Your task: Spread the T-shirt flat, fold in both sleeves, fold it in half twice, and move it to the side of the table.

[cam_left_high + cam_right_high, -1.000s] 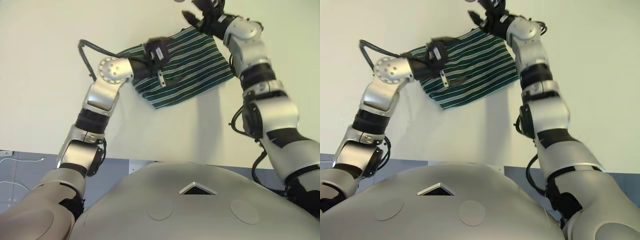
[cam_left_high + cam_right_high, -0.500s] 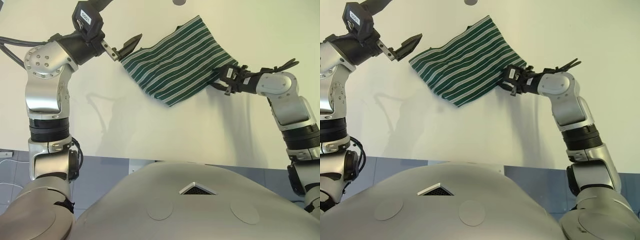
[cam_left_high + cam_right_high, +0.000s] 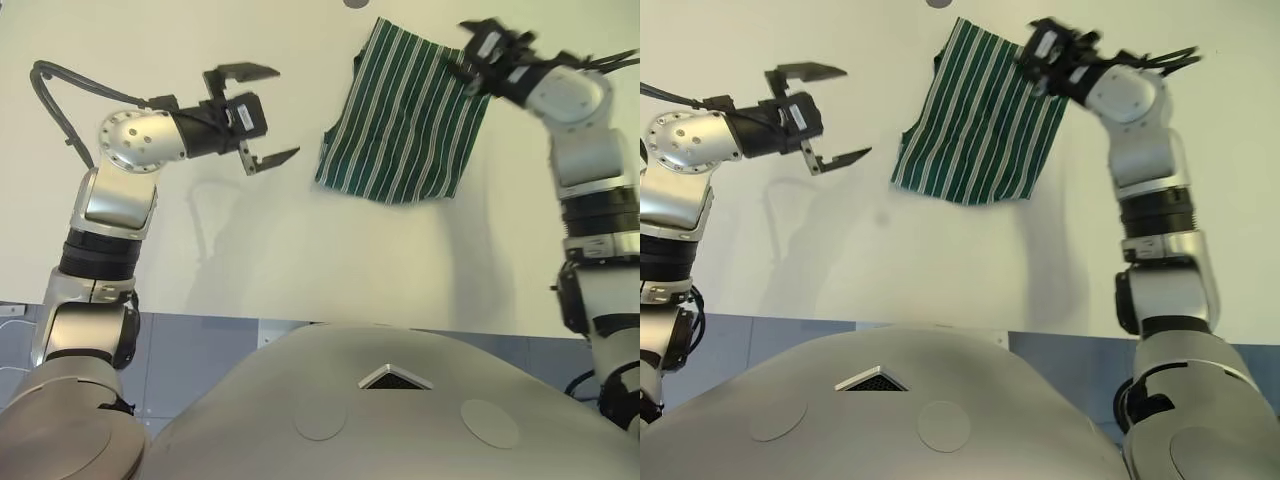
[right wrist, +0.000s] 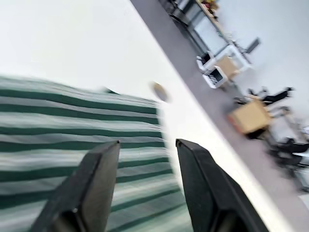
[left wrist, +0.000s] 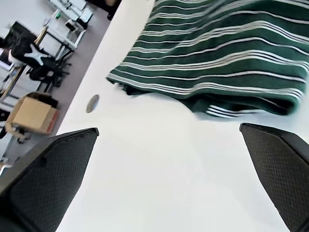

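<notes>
One striped T-shirt [image 3: 405,125] is laid on the surface [image 3: 300,250] (left hand [image 3: 278,112] spread open at its 9 o'clock, right hand [image 3: 468,55] parted at 1 o'clock).

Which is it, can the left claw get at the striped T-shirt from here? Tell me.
Probably yes. The left claw hangs open beside the striped T-shirt, with bare white table between them. The right claw sits at the shirt's opposite corner, out of the way.

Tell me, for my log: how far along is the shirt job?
Done: the shirt lies folded into a compact rectangle. In hand: the right pincer is at its far corner; the left pincer hangs open beside it. Left: moving it to the table's side.
</notes>
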Controlling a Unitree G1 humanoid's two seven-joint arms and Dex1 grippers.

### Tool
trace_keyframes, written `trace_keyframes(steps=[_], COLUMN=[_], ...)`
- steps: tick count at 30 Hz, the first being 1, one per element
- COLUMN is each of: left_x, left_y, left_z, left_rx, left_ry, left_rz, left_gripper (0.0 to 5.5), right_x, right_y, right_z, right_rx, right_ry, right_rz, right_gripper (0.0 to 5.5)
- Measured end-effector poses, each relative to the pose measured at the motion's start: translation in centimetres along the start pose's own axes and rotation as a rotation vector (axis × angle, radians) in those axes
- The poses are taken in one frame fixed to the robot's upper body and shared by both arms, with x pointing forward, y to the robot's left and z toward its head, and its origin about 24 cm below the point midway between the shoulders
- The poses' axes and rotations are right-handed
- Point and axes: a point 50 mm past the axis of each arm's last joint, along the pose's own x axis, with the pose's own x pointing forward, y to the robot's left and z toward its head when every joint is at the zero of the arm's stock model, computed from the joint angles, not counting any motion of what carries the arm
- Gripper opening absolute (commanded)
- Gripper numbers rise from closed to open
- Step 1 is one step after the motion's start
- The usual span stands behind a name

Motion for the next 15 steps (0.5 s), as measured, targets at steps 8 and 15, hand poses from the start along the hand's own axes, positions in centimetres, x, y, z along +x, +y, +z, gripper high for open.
trace_keyframes(steps=[8, 15], left_x=[-3.5, -0.1], left_y=[-2.5, -5.7], left_z=[-1.6, 2.0], left_rx=[0.218, 0.192], left_ry=[0.088, -0.152], left_rz=[-0.203, -0.171], left_gripper=[5.38, 5.38], right_x=[-0.1, -2.5], right_y=[7.8, 5.2], right_z=[0.5, 4.7], right_rx=[-0.114, 0.066], right_ry=[-0.056, -0.281], right_rz=[0.272, 0.117], right_gripper=[2.15, 2.15])
